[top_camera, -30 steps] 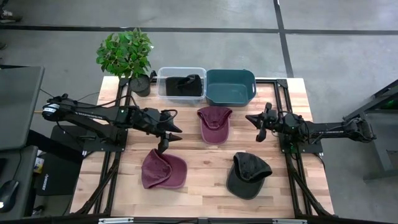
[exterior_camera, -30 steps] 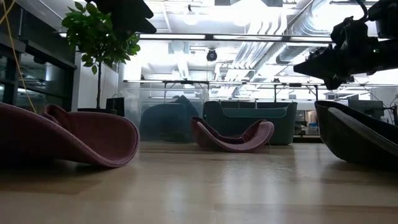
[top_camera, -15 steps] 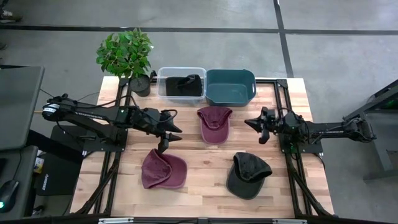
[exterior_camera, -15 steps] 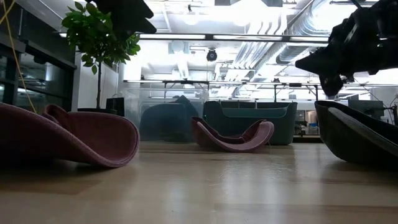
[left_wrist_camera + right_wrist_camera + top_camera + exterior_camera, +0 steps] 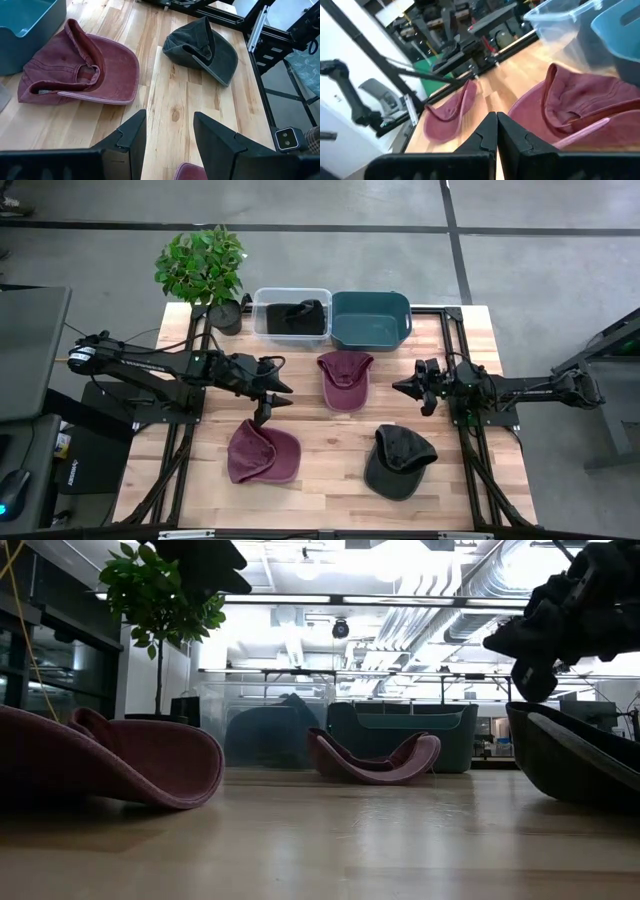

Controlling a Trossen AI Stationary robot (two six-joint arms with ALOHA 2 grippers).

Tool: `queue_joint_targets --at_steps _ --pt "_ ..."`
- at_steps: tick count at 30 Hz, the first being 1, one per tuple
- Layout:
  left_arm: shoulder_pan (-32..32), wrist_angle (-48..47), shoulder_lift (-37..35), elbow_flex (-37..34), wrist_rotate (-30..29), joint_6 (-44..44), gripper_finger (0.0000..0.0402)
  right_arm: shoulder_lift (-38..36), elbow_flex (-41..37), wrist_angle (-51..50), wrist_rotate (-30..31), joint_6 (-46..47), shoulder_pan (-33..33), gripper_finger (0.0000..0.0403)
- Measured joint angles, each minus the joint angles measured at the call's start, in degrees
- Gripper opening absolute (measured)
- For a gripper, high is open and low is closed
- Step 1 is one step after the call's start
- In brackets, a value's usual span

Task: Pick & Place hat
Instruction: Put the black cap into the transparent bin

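Note:
Three hats lie brim-up on the wooden table. One maroon hat [image 5: 262, 452] lies near the left, another maroon hat [image 5: 345, 378] lies at the centre toward the far edge, and a dark hat [image 5: 398, 462] lies near the right. My left gripper [image 5: 275, 404] is open and empty, hovering just beyond the near maroon hat's far edge; its wrist view [image 5: 169, 132] looks toward the far maroon hat [image 5: 80, 70] and the dark hat [image 5: 202, 47]. My right gripper [image 5: 398, 386] is shut and empty, above the table to the right of the far maroon hat [image 5: 580, 110].
A clear bin [image 5: 292, 317] with a dark hat in it and a teal bin [image 5: 371, 318] stand side by side at the far edge. A potted plant [image 5: 205, 270] stands at the far left corner. Bare wood lies between the hats.
My right gripper has gone a little toward the table's near edge, has dropped slightly and has turned about its wrist. The hats lie as before.

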Motion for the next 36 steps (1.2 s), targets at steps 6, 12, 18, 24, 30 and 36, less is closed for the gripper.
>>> queue_joint_targets --at_steps 6,12,18,24,30,36 --pt "0.00 0.01 0.00 0.00 -0.01 0.00 0.0147 0.10 1.81 -12.26 -2.98 2.24 0.02 0.0004" --pt "0.00 0.01 0.00 0.00 0.00 0.00 0.0147 0.21 11.04 -27.58 -3.05 6.17 0.49 0.0058" --pt "0.00 0.00 0.00 0.00 -0.02 0.02 0.0147 2.85 24.51 -47.66 -3.04 -3.50 3.73 0.0137" --pt "0.00 0.00 -0.01 0.00 -0.02 0.00 0.0147 7.67 34.56 -59.24 -4.99 -9.32 11.21 0.0185" --pt "0.00 0.01 -0.02 0.00 -0.01 0.01 0.0147 13.69 39.36 -64.48 -5.01 -9.63 20.88 0.0195" --pt "0.00 0.00 0.00 0.00 -0.01 0.02 0.0147 20.63 42.23 -67.06 2.43 -8.54 29.63 0.0195"
